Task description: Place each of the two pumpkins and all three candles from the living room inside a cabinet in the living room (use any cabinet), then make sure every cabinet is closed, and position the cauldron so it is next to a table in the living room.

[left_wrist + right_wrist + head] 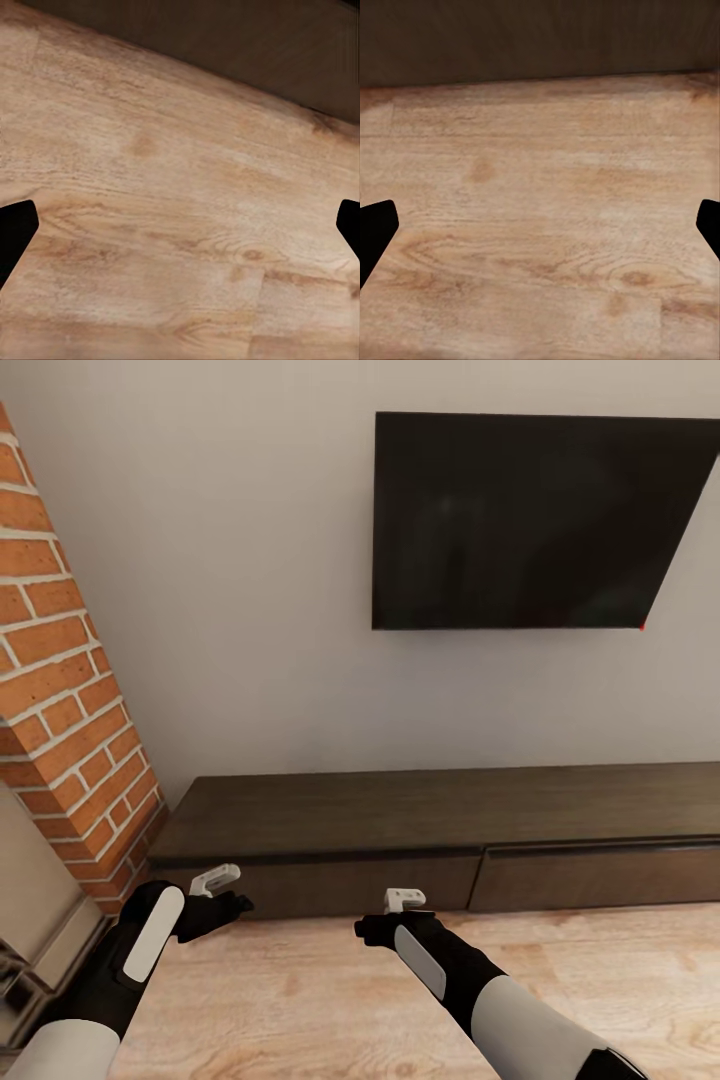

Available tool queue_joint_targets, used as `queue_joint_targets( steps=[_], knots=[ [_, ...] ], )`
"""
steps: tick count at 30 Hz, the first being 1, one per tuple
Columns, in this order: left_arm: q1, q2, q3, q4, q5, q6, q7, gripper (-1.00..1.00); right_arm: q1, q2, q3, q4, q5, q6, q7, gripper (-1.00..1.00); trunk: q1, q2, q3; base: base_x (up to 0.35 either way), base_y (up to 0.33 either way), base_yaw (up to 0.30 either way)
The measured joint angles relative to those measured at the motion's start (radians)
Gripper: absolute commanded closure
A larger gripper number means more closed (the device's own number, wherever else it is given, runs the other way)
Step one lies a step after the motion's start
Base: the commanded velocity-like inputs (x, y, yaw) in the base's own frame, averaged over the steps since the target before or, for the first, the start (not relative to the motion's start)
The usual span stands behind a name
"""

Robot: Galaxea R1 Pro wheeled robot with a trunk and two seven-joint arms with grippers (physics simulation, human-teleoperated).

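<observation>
- Jaws of the left gripper [222,881] stand wide apart: in the left wrist view the two dark fingertips [15,238] sit at opposite edges of the picture with bare floor [180,225] between them. They hold nothing and touch nothing.
- Jaws of the right gripper [407,900] are likewise spread wide; in the right wrist view one dark fingertip [373,238] shows at each side, with only floor planks between. Nothing is held.
- Cabinet [440,830], long, low and dark brown, runs along the wall just beyond both grippers. Its two visible drawer fronts are flush, so it looks closed. Its top carries nothing.
- Left gripper hangs over the floor close in front of the cabinet's left end; right gripper hangs in front of the cabinet, near the seam between the two drawer fronts. Neither touches it.
- Each wrist view shows a dark strip of the cabinet's front at the far edge of the pale wood floor.
- TV [535,520], a black blank screen, hangs on the wall above the cabinet, with a tiny red dot at its lower right corner.
- Brick column [60,690] stands left of the cabinet.
- No readable writing or brand marks show on the cabinet, TV or arms.
</observation>
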Motion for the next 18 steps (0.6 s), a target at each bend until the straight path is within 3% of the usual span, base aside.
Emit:
queue_joint_targets(
  steps=[9, 18],
  knots=[
    [0.000, 0.000, 0.000, 0.000, 0.000, 0.000, 0.000, -1.00, 0.000, 0.000, 0.001, 0.000, 0.000, -0.001, 0.005, -1.00, -0.035, 0.063, 0.028, 0.000, 0.000, 0.000],
    [0.000, 0.000, 0.000, 0.006, 0.000, 0.000, 0.001, -1.00, 0.000, 0.000, 0.003, 0.001, 0.002, 0.000, 0.097, -1.00, -0.069, 0.126, 0.056, 0.000, 0.000, 0.000]
  ],
)
